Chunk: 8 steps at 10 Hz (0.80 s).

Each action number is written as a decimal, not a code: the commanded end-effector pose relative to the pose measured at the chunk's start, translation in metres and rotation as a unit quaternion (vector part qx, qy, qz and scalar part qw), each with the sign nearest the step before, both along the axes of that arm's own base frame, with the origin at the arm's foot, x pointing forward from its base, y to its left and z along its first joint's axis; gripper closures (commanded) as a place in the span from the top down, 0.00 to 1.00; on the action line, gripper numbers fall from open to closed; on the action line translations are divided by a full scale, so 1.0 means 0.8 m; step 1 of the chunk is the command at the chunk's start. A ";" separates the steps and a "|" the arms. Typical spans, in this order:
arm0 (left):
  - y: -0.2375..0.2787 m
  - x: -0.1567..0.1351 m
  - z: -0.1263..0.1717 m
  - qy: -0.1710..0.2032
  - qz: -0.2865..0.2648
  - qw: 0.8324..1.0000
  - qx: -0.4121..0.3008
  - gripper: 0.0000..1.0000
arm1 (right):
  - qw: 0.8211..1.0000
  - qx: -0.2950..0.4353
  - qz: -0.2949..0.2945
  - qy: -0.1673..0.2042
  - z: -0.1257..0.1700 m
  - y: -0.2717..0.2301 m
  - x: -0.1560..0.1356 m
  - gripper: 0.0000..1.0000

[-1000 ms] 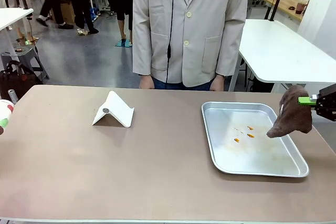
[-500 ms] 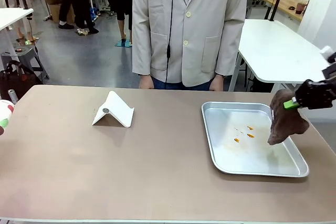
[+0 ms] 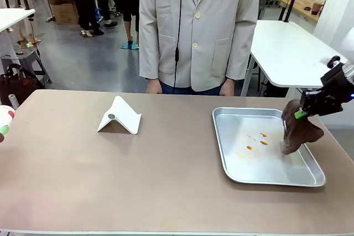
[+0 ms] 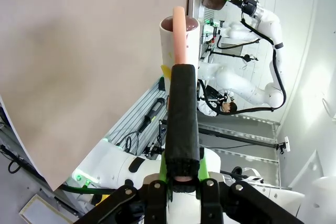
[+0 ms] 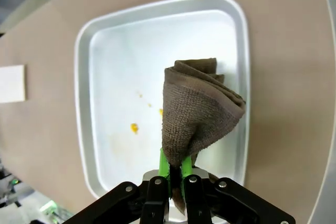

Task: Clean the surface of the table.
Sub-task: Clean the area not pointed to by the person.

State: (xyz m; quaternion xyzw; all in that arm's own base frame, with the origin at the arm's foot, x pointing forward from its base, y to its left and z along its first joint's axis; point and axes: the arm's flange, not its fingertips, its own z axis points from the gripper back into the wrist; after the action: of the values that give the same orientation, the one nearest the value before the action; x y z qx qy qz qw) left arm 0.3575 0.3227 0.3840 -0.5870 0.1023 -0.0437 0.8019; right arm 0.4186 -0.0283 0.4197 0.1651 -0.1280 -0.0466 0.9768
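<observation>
We see right gripper (image 3: 300,114) clenched on brown cloth (image 3: 299,132), hanging over steel tray (image 3: 220,153), 3 o'clock on table (image 3: 138,169); left gripper (image 4: 184,77) clamped on black-wrapped cup handle.

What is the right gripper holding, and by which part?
The right gripper pinches a brown cloth by its top end; the rest hangs over the metal tray.

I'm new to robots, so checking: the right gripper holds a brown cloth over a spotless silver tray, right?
Not spotless: the right wrist view shows small orange spots on the floor of the tray. The right gripper does hold the brown cloth over that silver tray.
</observation>
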 end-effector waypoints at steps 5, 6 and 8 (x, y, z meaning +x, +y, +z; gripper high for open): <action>0.000 -0.003 0.009 0.003 0.002 1.000 -0.002 0.03 | 0.997 -0.078 -0.003 0.016 -0.044 0.016 0.057 0.00; 0.000 -0.003 0.009 0.003 0.002 1.000 -0.002 0.03 | 0.997 -0.073 -0.001 0.016 -0.056 0.022 0.065 0.00; 0.000 -0.003 0.009 0.003 0.002 1.000 -0.002 0.03 | 0.998 -0.057 0.010 0.008 -0.085 0.036 0.074 0.00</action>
State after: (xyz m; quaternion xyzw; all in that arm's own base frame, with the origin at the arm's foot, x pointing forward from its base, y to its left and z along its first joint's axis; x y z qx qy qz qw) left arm 0.3578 0.3227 0.3835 -0.5861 0.1018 -0.0434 0.8026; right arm 0.4683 -0.0039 0.3580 0.0923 -0.1087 -0.0232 0.9895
